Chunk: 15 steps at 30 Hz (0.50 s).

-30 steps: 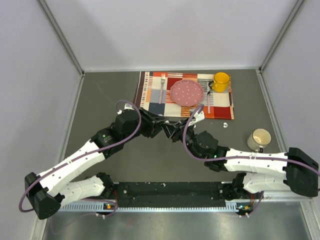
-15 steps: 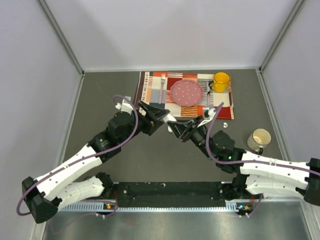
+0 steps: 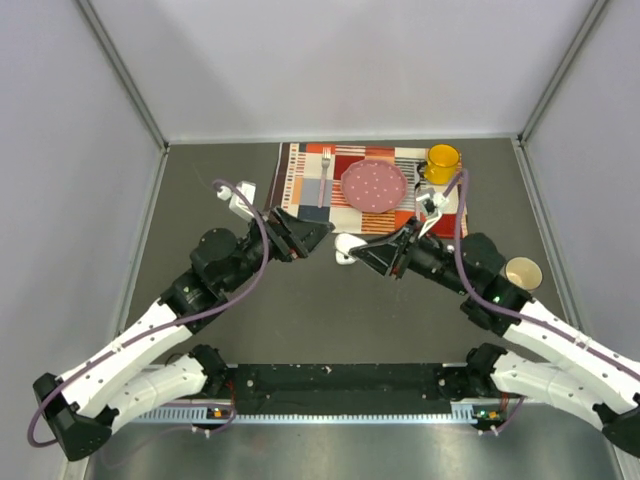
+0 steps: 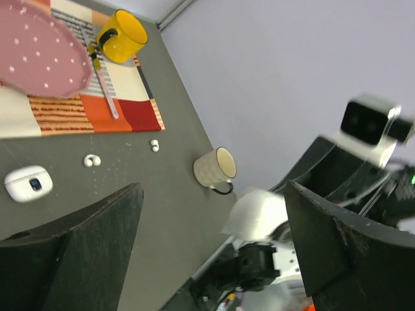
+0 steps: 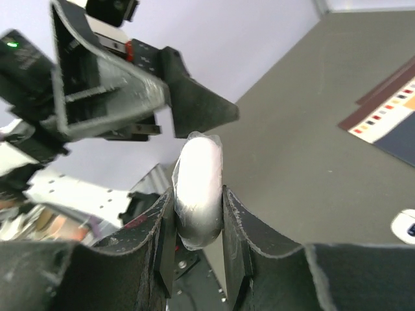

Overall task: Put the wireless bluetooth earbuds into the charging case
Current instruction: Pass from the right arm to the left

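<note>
My right gripper (image 5: 198,197) is shut on a white pebble-like charging case (image 5: 198,165), held on edge above the table; from above the case (image 3: 345,245) sticks out of that gripper (image 3: 362,250). My left gripper (image 3: 305,235) stands open just left of it, its jaws (image 4: 211,194) wide apart with nothing between them. Two tiny white earbuds (image 4: 92,160) (image 4: 154,146) lie on the dark table near the placemat's corner. A second white case (image 4: 27,183) rests flat on the table near them. From above, my right arm hides one of the earbuds.
A striped placemat (image 3: 300,185) at the back carries a pink plate (image 3: 374,185), a fork (image 3: 325,175) and a yellow mug (image 3: 442,160). A cream mug (image 3: 522,272) stands at the right, close to my right arm.
My left gripper opened, let go of the case and moved up. My right gripper kept the case and moved right, away from the left one.
</note>
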Each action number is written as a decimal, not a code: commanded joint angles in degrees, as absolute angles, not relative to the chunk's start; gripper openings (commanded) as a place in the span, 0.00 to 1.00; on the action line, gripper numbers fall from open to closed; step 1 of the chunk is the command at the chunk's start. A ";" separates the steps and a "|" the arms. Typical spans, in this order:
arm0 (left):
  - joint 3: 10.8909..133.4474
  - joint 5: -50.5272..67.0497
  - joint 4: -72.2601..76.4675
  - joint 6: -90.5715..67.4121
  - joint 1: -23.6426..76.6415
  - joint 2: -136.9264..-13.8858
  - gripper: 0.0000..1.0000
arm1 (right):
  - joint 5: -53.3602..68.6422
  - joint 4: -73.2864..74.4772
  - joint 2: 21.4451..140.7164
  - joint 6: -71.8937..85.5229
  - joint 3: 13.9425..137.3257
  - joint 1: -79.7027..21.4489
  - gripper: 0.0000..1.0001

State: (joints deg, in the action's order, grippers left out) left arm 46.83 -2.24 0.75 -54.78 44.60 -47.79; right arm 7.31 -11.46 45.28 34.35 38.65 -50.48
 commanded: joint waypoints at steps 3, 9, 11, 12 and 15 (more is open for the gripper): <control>42.90 10.10 5.27 -33.87 44.47 -43.34 0.95 | 35.58 -9.40 46.75 41.65 45.88 -42.29 0.00; 32.90 13.27 14.57 -23.30 44.47 -31.66 0.95 | 39.37 -8.00 48.25 41.84 47.72 -41.13 0.00; 30.77 13.09 18.53 -21.89 44.56 -27.96 0.94 | 39.29 -8.26 48.34 41.75 47.55 -40.87 0.00; 29.37 14.49 19.50 -21.80 44.47 -27.17 0.93 | 39.20 -8.44 48.43 41.92 47.29 -40.87 0.00; 26.99 18.88 24.16 -21.88 44.47 -25.75 0.92 | 39.29 -9.49 48.34 41.92 46.85 -40.78 0.00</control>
